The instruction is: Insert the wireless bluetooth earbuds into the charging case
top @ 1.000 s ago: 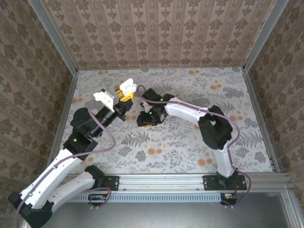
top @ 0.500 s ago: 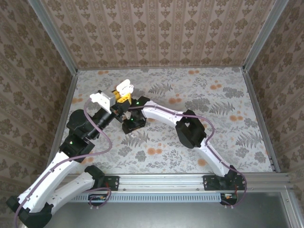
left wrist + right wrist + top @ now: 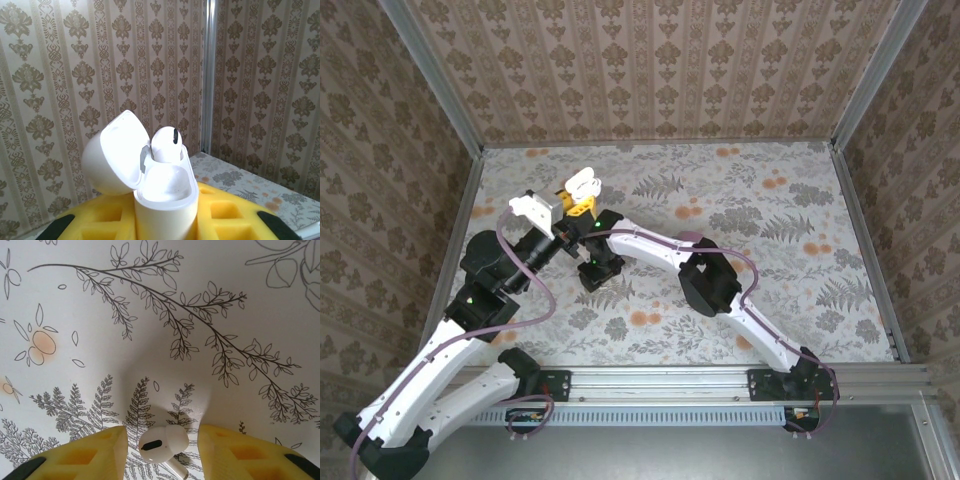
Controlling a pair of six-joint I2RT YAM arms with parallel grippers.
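Left fingers (image 3: 100, 220) clamp the open charging case (image 3: 165, 200); right fingers (image 3: 85, 455), apart, straddle an earbud (image 3: 162, 442) at 6 o'clock.

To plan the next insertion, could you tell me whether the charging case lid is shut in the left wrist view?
No, the lid of the charging case is swung open, with one earbud seated inside.

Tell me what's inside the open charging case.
One white earbud sits in the charging case, its head poking above the rim beside the flipped-back lid. Its stem and the wells' bottoms are hidden by the case's front wall.
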